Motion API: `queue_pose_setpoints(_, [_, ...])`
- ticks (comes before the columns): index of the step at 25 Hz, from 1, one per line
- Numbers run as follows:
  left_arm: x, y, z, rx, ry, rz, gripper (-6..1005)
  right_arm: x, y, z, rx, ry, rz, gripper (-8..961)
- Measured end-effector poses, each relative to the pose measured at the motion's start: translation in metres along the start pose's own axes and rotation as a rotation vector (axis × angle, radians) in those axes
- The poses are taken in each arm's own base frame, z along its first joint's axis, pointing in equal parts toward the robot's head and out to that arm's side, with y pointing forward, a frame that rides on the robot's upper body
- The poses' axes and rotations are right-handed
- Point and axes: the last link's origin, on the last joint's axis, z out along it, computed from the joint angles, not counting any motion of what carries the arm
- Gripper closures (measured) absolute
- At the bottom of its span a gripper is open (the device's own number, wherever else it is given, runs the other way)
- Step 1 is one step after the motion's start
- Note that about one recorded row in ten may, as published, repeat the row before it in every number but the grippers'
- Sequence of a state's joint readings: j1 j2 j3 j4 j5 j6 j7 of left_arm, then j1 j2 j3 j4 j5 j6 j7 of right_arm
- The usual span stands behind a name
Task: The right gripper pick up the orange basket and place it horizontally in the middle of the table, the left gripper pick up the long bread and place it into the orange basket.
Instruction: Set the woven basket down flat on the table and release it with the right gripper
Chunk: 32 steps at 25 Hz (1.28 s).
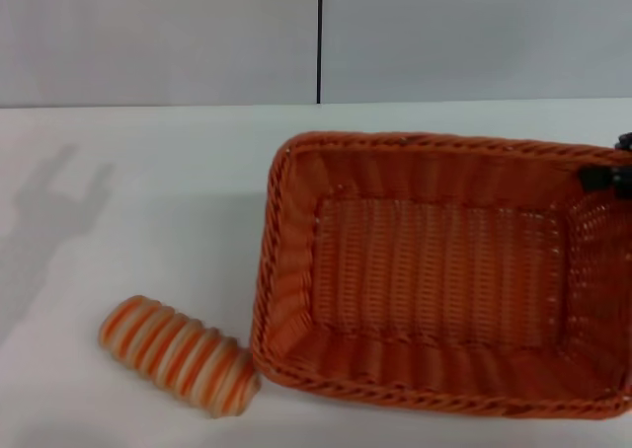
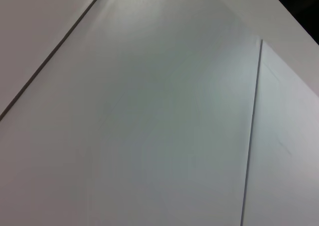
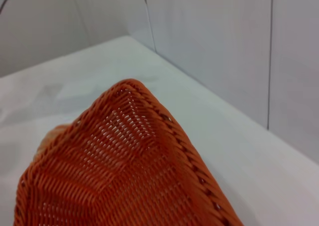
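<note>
The orange basket (image 1: 444, 270) takes up the centre and right of the white table (image 1: 148, 172), its long side running left to right and its opening facing up. The right wrist view looks down into one corner of the orange basket (image 3: 124, 176) from close above. Only a small black piece of my right gripper (image 1: 607, 177) shows, at the basket's far right rim by the picture's edge. The long bread (image 1: 180, 355), striped orange and cream, lies on the table just off the basket's near left corner. My left gripper is out of view; the left wrist view shows only pale surfaces.
A fork-shaped shadow (image 1: 59, 206) falls on the table at the far left. Behind the table stands a pale wall with a dark vertical seam (image 1: 320, 38). Bare tabletop stretches left of the basket and beyond the bread.
</note>
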<state>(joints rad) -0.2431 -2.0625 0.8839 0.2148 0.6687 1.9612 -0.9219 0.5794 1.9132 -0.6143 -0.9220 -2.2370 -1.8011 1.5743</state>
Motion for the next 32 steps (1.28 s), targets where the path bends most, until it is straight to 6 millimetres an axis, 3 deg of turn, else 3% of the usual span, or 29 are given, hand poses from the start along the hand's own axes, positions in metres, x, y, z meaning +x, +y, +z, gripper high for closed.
queue_pose_setpoints(8, [-0.003, 0.0, 0.001, 0.005, -0.002, -0.006, 369, -0.002, -0.001, 0.022, -0.043, -0.027, -0.026, 780])
queue_pose_setpoints(21, [-0.01, 0.0, 0.01, -0.012, -0.021, -0.015, 370, -0.008, -0.004, 0.018, -0.023, -0.057, 0.066, 737])
queue_pose_setpoints(23, [-0.01, 0.0, 0.01, -0.013, -0.023, -0.015, 370, -0.008, -0.005, 0.016, 0.001, -0.076, 0.059, 517])
queue_pose_setpoints(32, [-0.012, -0.002, 0.015, -0.011, -0.032, -0.009, 371, -0.011, -0.008, 0.009, 0.139, -0.208, 0.0, 330])
